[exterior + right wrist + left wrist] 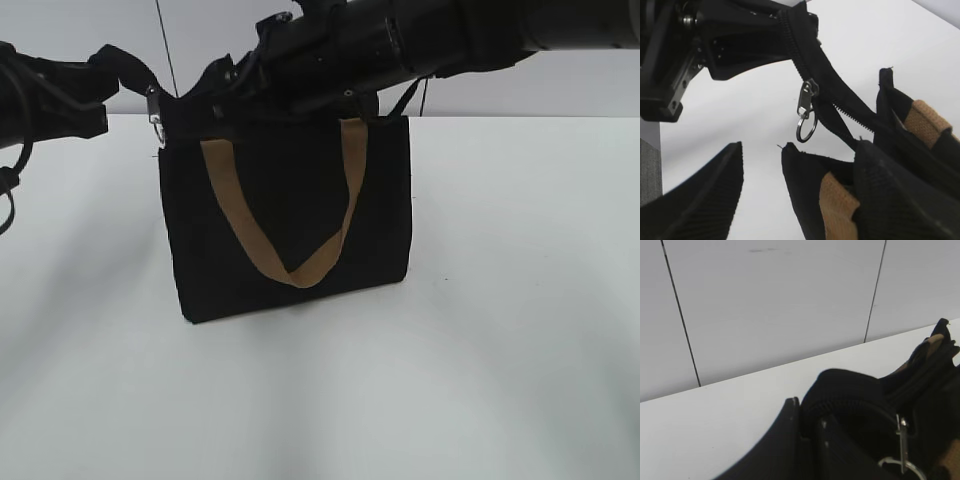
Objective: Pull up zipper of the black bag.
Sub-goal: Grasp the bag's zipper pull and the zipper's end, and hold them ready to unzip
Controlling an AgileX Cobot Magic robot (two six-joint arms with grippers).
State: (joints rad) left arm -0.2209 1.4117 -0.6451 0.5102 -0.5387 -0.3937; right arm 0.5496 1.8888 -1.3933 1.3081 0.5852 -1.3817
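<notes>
The left gripper (112,72), at nine o'clock of the black bag (290,215), is clamped on the tail end of the zipper (805,65), pulling that fabric strip out past the bag's top corner. The silvery pull (806,112), with its small ring, hangs from the zipper tape close to that gripper. The right gripper (760,175) hovers over the bag's top edge at twelve o'clock, its fingers apart, holding nothing. The bag stands upright on the white table (500,330), a tan handle (290,215) drooping down its front.
</notes>
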